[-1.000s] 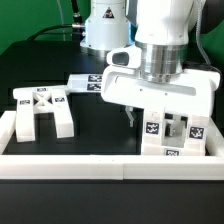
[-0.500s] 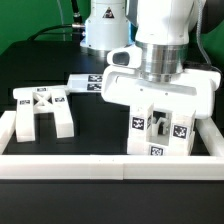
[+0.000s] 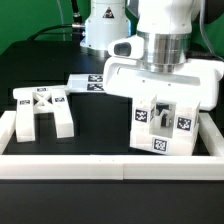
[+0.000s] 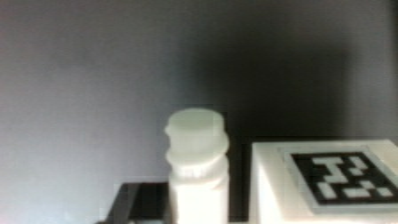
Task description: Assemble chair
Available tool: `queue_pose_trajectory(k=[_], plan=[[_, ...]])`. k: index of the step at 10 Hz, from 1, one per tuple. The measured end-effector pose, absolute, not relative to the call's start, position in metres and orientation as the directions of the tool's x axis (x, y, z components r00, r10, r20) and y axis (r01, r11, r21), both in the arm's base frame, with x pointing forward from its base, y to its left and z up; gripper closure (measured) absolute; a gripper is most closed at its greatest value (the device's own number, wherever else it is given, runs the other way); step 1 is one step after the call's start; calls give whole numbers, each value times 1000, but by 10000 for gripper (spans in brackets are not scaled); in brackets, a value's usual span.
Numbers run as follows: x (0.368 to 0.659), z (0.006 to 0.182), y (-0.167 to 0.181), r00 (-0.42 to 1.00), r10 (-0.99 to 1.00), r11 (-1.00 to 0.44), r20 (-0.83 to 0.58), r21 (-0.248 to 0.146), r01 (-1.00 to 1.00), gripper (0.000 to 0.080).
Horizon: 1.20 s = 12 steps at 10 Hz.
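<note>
- Exterior view: the gripper (image 3: 163, 97) sits low over the tagged chair block (image 3: 160, 128) at that view's right, near the white rail (image 3: 70, 166).
- Its fingers are hidden, so I cannot tell their grip.
- The cross-braced frame (image 3: 40, 108) stands well apart, at that view's left.

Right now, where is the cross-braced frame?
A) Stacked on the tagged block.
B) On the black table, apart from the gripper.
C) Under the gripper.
B: the cross-braced frame stands on the black table at the exterior view's left, while the gripper is over the tagged block at its right.
</note>
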<state>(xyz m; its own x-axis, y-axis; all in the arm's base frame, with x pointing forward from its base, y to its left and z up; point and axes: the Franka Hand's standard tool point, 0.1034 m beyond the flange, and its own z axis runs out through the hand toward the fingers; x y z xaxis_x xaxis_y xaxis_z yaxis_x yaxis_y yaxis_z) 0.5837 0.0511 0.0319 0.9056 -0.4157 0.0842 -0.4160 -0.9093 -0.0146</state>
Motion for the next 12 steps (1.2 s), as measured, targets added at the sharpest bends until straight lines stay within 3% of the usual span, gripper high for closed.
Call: queue_pose_trajectory(k=[3, 5, 8, 12], plan=[[587, 68, 45, 929, -368, -930, 32, -20, -368, 544], [584, 65, 42, 929, -369, -929, -5, -9, -370, 544], [577, 66, 31, 910, -353, -935, -217, 41, -353, 544], [574, 83, 21, 807, -300, -949, -508, 70, -309, 544]])
